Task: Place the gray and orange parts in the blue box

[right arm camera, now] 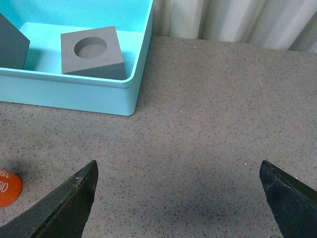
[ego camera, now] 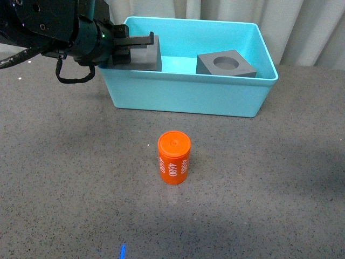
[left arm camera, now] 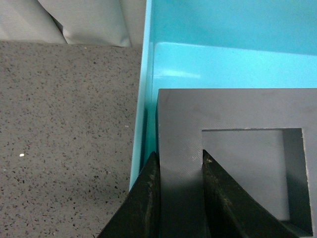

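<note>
My left gripper (ego camera: pixel 141 44) is shut on the gray cube with the square recess (ego camera: pixel 145 58) and holds it over the left end of the blue box (ego camera: pixel 188 94). In the left wrist view the gripper (left arm camera: pixel 179 163) pinches one wall of that cube (left arm camera: pixel 237 111) beside the box's inner wall (left arm camera: pixel 148 74). The gray cube with the round recess (ego camera: pixel 225 63) lies inside the box at the right; it also shows in the right wrist view (right arm camera: pixel 91 52). The orange cylinder printed "4680" (ego camera: pixel 173 158) stands upright on the table in front of the box. My right gripper (right arm camera: pixel 178 198) is open over bare table.
The table is a speckled gray surface (ego camera: pixel 269 178). Pale curtains (ego camera: pixel 302 21) hang behind the box. The box's near right corner (right arm camera: pixel 130 101) and an edge of the orange cylinder (right arm camera: pixel 9 187) show in the right wrist view.
</note>
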